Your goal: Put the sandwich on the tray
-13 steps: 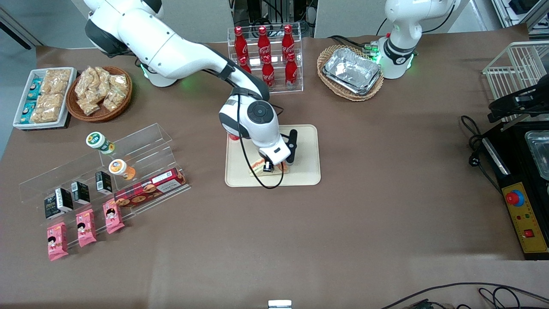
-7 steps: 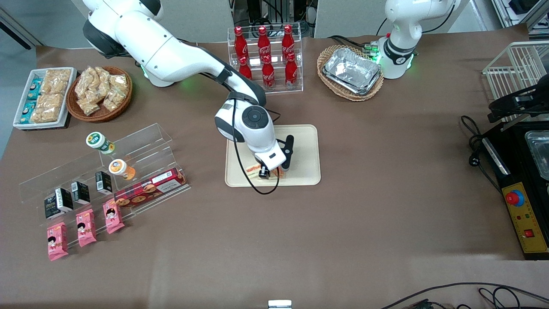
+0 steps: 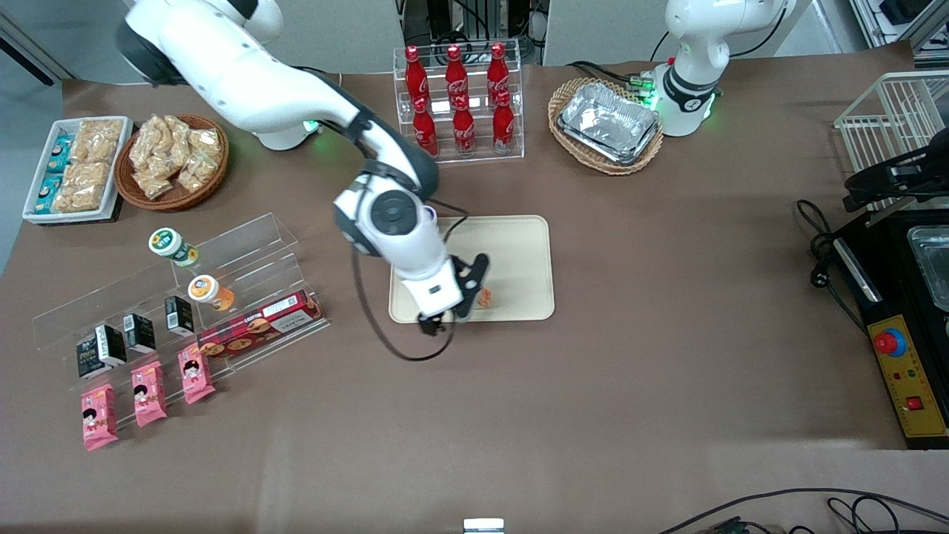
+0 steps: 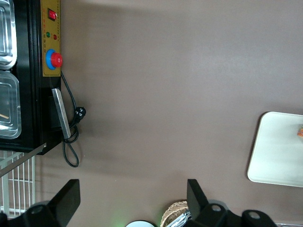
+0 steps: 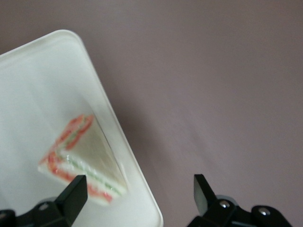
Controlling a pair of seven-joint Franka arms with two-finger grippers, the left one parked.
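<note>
Sandwich [image 5: 83,158] lay flat on the tray [image 3: 519,245], close to the rim nearest the front camera. Pincer [image 3: 442,320] hung empty above that rim and the brown table [image 3: 630,371], its fingers [image 5: 71,201] spread apart and touching nothing.

front overhead, wrists downward, sharing tray [image 3: 519,245]

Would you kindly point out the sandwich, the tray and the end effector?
sandwich [image 5: 87,158]: right wrist view, its bread face.
tray [image 3: 519,245]: front view, bare floor.
end effector [image 5: 137,201]: right wrist view, midway between its open fingertips, above the tray's edge.
</note>
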